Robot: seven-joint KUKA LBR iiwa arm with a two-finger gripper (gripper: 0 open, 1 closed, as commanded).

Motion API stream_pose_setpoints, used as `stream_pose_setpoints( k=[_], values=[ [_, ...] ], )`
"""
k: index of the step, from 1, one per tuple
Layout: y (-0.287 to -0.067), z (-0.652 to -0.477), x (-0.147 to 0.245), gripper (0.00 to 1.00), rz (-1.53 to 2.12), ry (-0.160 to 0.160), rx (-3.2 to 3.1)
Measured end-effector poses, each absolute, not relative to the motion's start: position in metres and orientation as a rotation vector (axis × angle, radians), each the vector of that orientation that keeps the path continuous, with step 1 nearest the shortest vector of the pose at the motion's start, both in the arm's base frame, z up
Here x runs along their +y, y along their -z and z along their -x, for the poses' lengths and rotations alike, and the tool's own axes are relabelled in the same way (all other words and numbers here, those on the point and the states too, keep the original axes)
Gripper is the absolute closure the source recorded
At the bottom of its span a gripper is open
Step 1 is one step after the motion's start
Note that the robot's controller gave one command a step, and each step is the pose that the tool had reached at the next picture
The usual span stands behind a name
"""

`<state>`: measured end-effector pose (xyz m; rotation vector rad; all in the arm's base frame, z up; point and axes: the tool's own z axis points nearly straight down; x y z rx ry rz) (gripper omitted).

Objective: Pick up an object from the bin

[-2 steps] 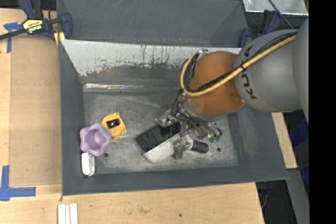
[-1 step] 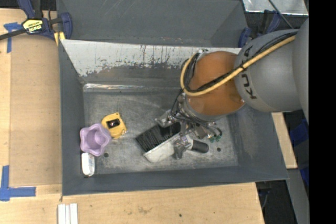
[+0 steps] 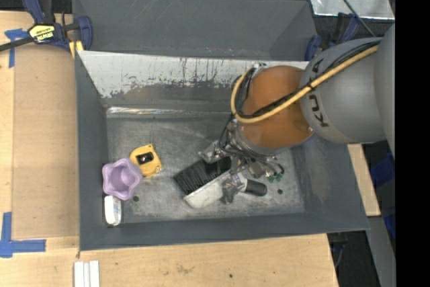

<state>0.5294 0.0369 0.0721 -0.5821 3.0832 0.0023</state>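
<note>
A KUKA iiwa arm, its wrist under an orange cover (image 3: 272, 107), reaches down into a grey metal bin (image 3: 201, 230) with its gripper (image 3: 232, 175) low over the floor. Taking the yellow tape measure (image 3: 146, 161) as the marker, the gripper sits well off toward the view's right of it. It is right at the near end of a small brush (image 3: 199, 185) with black bristles and a white back. The brush lies flat and slantwise between the tape measure and the gripper, nearer the gripper. Whether the gripper is apart, together or clamped on the brush cannot be told; the metal parts there run together with the clutter beneath them.

A purple cup with a scalloped rim (image 3: 121, 177) stands just beside the tape measure, on its lower left. A small white piece (image 3: 112, 210) lies below the cup against the bin's wall. A short black object (image 3: 256, 189) rests on the far side of the gripper from the tape measure.

If the brush is the target, it looks light and stiff along its white back, while the bristles will give and splay under pressure. The sounder hold would likely be across the narrow width of the plastic back, near its middle so it does not tip. The smooth plastic may slip, and a hold on the bristles alone would probably let it sag or drop.
</note>
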Motion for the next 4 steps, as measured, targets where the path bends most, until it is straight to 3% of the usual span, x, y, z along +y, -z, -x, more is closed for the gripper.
stream_pose_setpoints(
  k=[4],
  values=[
    [-0.0721, -0.5294, 0.0369, 1.00, 0.582, -0.002, 3.083]
  ],
)
